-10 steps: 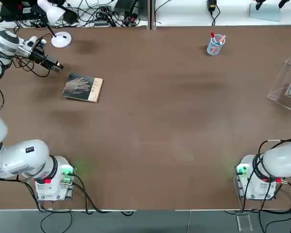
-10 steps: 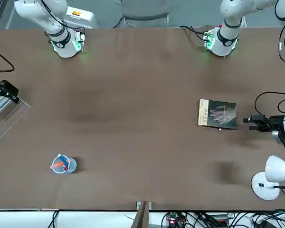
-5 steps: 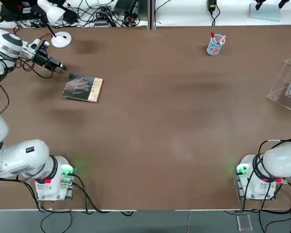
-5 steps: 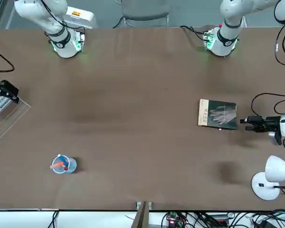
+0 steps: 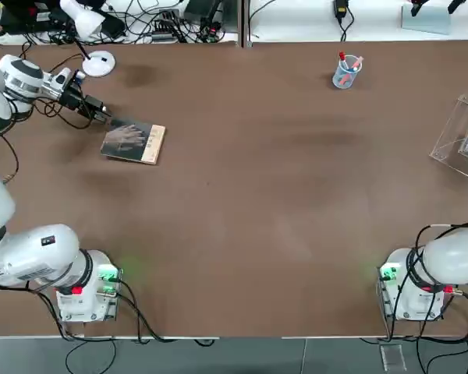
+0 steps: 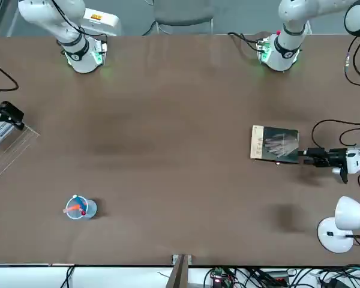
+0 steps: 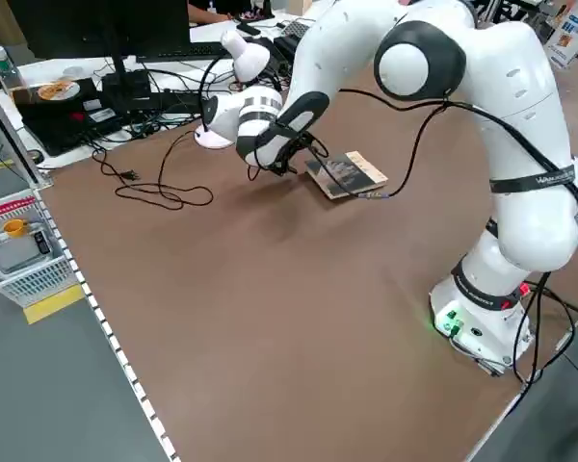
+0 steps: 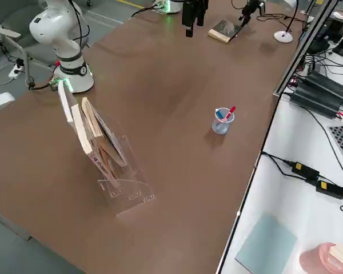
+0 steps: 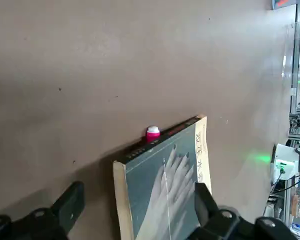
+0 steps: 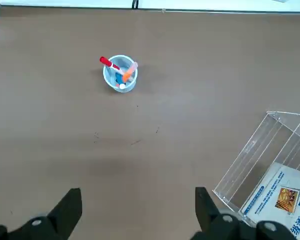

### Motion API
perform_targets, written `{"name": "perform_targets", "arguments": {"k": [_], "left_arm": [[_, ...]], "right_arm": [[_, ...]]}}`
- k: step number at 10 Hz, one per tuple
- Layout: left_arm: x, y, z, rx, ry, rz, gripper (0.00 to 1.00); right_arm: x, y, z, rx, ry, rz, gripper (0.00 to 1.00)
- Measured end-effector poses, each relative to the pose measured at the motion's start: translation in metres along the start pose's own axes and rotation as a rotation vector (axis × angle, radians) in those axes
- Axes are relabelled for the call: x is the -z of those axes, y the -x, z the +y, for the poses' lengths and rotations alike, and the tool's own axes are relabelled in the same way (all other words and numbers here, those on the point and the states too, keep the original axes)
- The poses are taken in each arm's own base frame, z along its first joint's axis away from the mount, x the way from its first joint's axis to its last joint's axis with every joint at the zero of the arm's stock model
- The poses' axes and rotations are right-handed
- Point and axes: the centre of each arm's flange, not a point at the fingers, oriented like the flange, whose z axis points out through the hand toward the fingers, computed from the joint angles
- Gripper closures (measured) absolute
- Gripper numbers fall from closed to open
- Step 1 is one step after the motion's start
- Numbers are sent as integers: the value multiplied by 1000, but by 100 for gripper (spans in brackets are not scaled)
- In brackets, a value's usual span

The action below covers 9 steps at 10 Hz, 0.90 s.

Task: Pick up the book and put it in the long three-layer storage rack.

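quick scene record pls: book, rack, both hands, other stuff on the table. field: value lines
book: the book lies flat on the table, cover up, at the robot's far left
rack: the long three-layer storage rack stands at the table's far right edge, already holding some booklets
left hand: left hand open, low, at the book's far corner, one finger over the cover in the wrist view; book not gripped
right hand: right hand open, holding nothing, over bare table short of the rack
other: pen cup far side right of centre; white desk lamp far left
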Motion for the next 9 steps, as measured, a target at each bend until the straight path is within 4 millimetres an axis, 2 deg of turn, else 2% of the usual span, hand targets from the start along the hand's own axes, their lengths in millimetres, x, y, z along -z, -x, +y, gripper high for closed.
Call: {"name": "perform_targets", "arguments": {"k": [9], "left_arm": [[-15,0,-6,9,24,-7,10]], "right_arm": [[-1,1,0,1,0,-7,0]]}}
